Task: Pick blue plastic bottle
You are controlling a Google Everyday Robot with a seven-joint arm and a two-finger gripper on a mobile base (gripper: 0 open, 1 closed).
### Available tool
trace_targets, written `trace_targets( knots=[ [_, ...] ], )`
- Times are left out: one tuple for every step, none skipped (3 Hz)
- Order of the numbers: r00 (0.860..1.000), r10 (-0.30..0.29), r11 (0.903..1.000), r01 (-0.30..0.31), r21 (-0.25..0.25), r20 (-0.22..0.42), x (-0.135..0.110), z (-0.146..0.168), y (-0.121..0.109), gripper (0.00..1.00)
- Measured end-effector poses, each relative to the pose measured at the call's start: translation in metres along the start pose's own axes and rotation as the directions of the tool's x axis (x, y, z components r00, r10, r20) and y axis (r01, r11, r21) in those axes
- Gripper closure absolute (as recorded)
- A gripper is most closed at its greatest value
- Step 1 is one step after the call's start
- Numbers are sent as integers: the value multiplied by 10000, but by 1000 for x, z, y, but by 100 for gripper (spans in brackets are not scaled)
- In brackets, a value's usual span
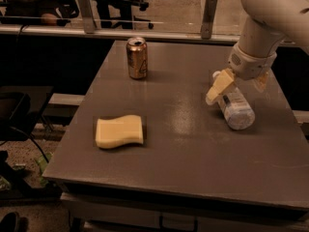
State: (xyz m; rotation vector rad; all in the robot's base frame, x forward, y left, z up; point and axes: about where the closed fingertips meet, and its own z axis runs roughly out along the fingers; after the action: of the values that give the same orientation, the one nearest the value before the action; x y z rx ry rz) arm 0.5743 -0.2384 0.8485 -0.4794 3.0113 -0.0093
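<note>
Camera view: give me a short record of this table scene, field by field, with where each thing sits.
table: dark flat top
bottle: lying on its side, right part of the table
tool: low over the bottle's far end, straddling it, open
can: upright, far left part of the table
sponge: yellow, lying flat, near left part of the table

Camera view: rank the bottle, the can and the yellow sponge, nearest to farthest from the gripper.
1. Blue plastic bottle, lying on the table's right side, right at the open gripper, which straddles its cap end.
2-3. Bronze can, back left, and yellow sponge, front left. Both sit well off to the left, too close to call.
</note>
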Motion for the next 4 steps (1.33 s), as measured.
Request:
trace_targets(
  knots=[
    [9997,-133,9999,131,-103,-198,-1,6,6,39],
    [9990,-360,9992,355,-209,-267,-5,9,12,62],
    [9972,-737,9971,734,-185,-112,-12,1,19,86],
    [9932,-1155,9933,1155,37,146,-21,-17,22,100]
  ],
)
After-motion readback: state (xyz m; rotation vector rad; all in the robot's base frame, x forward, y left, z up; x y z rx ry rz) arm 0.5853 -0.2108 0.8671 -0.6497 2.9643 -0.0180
